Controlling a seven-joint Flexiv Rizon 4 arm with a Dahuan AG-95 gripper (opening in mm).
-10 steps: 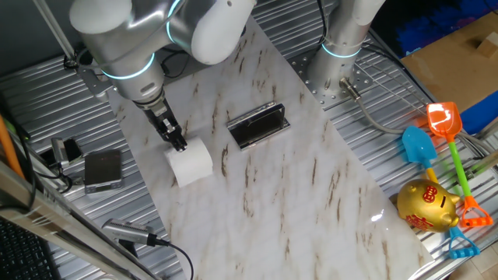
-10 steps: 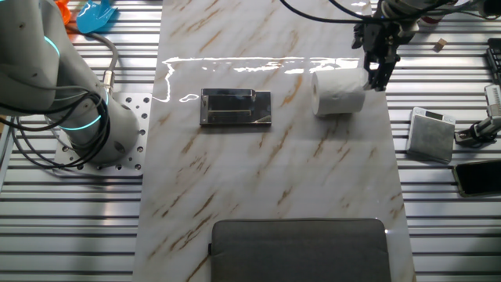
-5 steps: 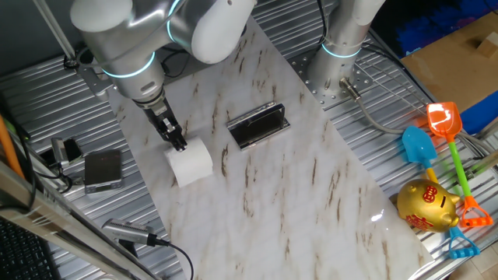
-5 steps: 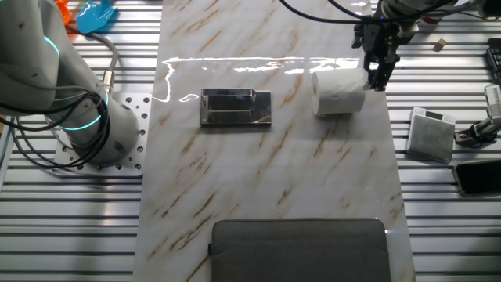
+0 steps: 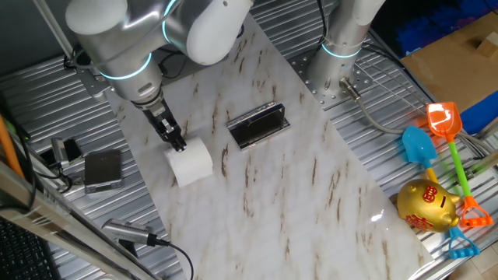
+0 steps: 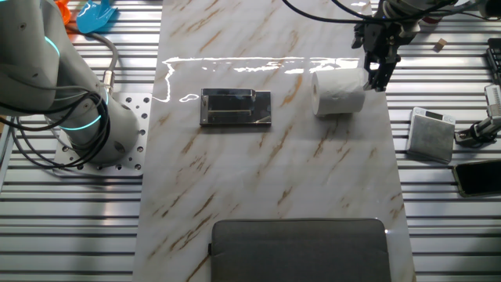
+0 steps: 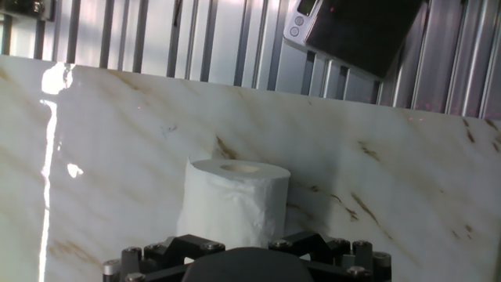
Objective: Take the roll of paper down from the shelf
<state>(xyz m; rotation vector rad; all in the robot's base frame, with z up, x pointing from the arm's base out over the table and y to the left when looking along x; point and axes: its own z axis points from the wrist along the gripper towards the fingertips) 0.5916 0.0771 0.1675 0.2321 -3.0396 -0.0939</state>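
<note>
**Roll sits on the marble, off the rack**

Paper roll (image 5: pixel 190 165) lies on its side on the marble slab (image 5: pixel 311 194) in the left middle of one fixed view, apart from the shelf (image 5: pixel 257 125), which lies empty near the centre. In the other fixed view the roll (image 6: pixel 339 92) is at the upper right, beside the slab's edge, with the shelf (image 6: pixel 236 107) well to its left. The gripper (image 5: pixel 177 142) is above the roll, and in the hand view the roll (image 7: pixel 235 202) fills the space just ahead of the hand, core hole at the far end. Whether the jaws are pinching the roll or have let go, I cannot tell from any of the views.

Judging by how things lie, the roll is down and the step in hand is the release or the retreat after it. To do it well, make sure the fingers are fully open before lifting, then rise straight up, since soft paper can cling to a pad and a light roll shifts or drags easily so close to the slab's edge.

The roll is a short, fat white cylinder with a quilted, yielding wall. The slab is glossy, pale stone with brown veins. The shelf is dark and mirror-like with bright metal edges.
</note>
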